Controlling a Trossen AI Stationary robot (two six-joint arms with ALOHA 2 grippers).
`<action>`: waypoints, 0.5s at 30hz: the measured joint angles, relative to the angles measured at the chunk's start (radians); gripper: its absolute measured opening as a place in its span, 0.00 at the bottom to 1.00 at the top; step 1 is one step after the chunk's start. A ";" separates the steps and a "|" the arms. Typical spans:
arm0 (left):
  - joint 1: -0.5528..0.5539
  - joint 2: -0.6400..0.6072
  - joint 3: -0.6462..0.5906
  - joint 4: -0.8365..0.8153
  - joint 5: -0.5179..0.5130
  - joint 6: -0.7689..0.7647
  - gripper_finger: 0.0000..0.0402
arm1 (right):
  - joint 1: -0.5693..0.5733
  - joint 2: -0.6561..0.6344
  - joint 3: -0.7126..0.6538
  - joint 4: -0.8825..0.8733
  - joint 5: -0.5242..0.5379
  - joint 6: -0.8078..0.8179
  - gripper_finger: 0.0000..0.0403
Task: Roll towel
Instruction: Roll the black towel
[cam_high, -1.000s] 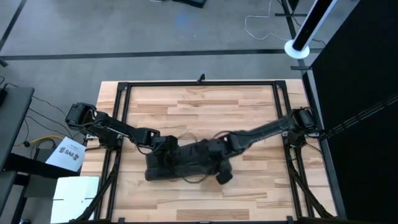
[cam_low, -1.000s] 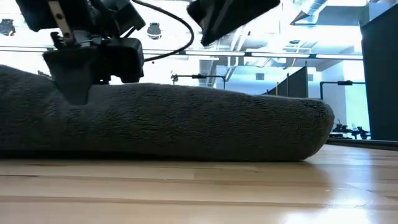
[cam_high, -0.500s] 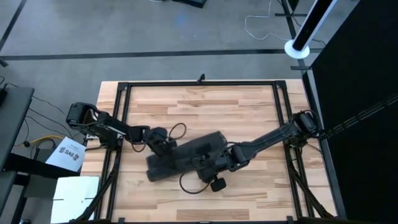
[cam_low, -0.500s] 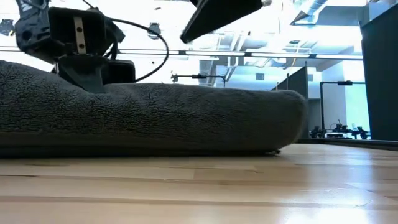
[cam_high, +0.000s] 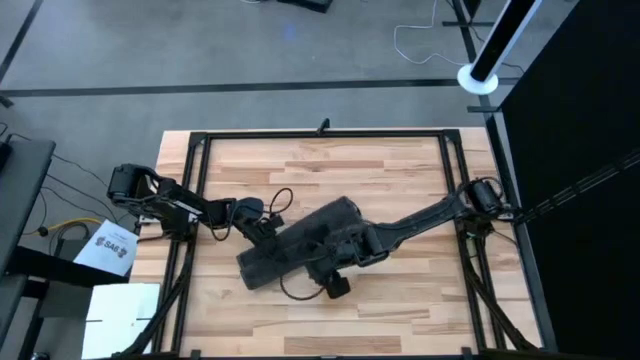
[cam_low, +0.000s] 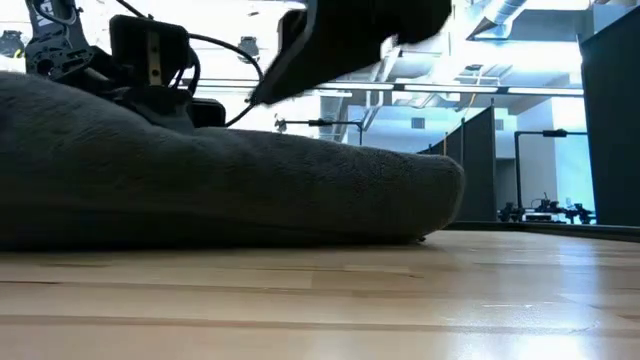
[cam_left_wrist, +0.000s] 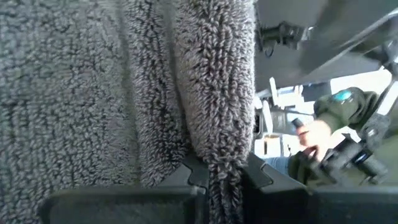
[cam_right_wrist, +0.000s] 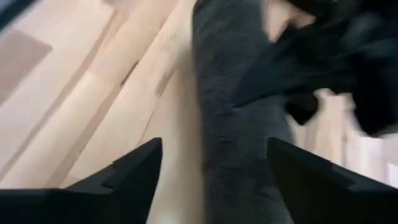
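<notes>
Left gripper (cam_left_wrist: 217, 177) pinches a fold of the towel (cam_high: 295, 250); right gripper (cam_right_wrist: 214, 168) (fingers spread, empty) hovers above it.

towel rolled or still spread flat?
Rolled or bunched: the towel lies as one thick diagonal bundle on the table, not spread; how tightly wound, cannot tell.

A rolled towel (cam_high: 300, 245) lies slantwise across the middle of the wooden counter (cam_high: 400, 160), from about eight o'clock up toward two o'clock. The left pincer (cam_high: 268, 228) clamps its ten o'clock edge; the right pincer (cam_high: 335, 262) sits spread over its four o'clock side. Bare wood lies open at twelve o'clock and along six o'clock — black frame rails (cam_high: 320, 133) border the counter.
</notes>
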 joint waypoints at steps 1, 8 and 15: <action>0.006 0.000 0.000 0.008 0.000 -0.002 0.04 | 0.007 0.017 -0.001 0.000 0.028 -0.012 0.73; 0.020 0.000 -0.002 0.020 0.001 -0.008 0.04 | 0.051 0.050 0.000 0.061 0.267 -0.060 0.75; 0.020 0.000 -0.002 0.080 0.017 -0.035 0.04 | 0.019 0.050 0.000 0.053 0.275 -0.061 0.75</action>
